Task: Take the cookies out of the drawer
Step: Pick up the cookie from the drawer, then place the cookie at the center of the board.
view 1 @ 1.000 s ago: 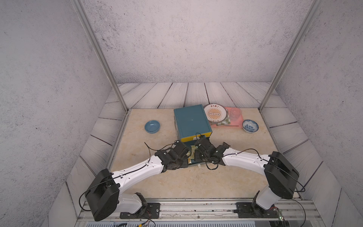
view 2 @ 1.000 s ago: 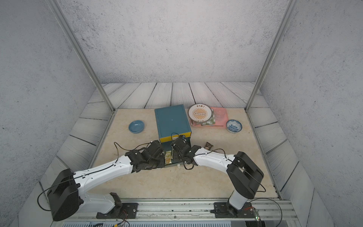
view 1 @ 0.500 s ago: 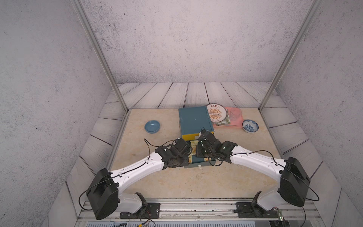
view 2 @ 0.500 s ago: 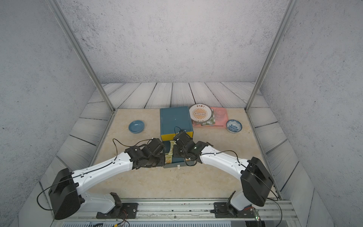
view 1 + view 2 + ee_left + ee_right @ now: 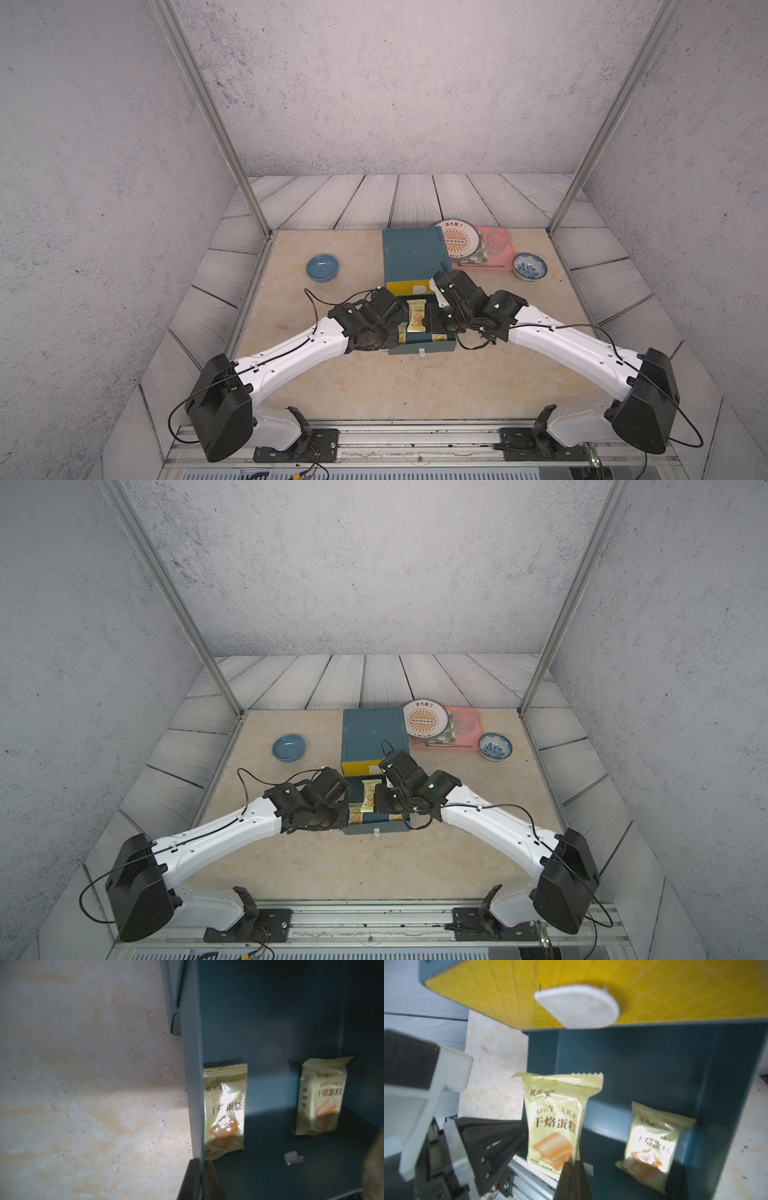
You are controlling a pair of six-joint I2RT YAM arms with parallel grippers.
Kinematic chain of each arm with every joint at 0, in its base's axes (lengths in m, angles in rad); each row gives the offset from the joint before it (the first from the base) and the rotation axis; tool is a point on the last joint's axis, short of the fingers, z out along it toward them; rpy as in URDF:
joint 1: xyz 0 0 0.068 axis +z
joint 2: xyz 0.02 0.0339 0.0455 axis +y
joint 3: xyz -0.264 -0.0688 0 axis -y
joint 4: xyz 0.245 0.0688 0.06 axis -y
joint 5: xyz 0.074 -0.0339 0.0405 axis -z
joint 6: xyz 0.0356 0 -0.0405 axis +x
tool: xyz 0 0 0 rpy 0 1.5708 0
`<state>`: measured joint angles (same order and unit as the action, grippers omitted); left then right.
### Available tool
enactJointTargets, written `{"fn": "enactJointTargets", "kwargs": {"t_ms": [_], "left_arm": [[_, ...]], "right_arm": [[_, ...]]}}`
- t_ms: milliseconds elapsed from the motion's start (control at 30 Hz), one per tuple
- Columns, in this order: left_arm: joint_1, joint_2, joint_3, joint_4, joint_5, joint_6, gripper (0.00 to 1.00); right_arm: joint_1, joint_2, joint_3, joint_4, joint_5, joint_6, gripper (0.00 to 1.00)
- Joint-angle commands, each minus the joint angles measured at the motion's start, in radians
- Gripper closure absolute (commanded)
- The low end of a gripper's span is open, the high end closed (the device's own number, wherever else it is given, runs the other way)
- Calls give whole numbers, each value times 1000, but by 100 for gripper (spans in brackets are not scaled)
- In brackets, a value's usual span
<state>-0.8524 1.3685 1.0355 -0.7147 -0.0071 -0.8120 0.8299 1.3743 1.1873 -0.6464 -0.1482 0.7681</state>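
Clearly the right gripper (image 5: pixel 574 1164) is clamped on only the bottom seam of one packet (image 5: pixel 556 1124), which stands upright above its fingertips, over the open drawer (image 5: pixel 419 347). That thin pinch on slick film looks like the weak point. A quick swing or a brush against something could let the packet pivot or slip free and drop into the drawer.

Near the packet's top edge sits the yellow front (image 5: pixel 675 991) with its white handle (image 5: pixel 577 1007), so lifting straight up might snag there.

The left gripper (image 5: pixel 201 1162) is closed over the drawer's side wall (image 5: pixel 192 1064), probably steadying it. The two wrists are near each other, and a careless exit towards it could knock them together.

A second packet (image 5: pixel 225 1111) lies just past its fingertips against that wall, and a third packet (image 5: pixel 320 1097) lies farther across.
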Motion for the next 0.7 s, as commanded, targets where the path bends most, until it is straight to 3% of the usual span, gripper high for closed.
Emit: {"fn": "enactJointTargets", "kwargs": {"t_ms": [0,400,667], "left_arm": [[5,10,39,-26,21,37,100],[23,2,64,-75,62,54,100],[27,-43,40,-101,80,46,100]], "right_arm": [[-17,-64,42,-112,-77,-25,100],[-181,-262,109,-300,-116,-22,100],[-429,-254,101,-403,-131,-68,100]]}}
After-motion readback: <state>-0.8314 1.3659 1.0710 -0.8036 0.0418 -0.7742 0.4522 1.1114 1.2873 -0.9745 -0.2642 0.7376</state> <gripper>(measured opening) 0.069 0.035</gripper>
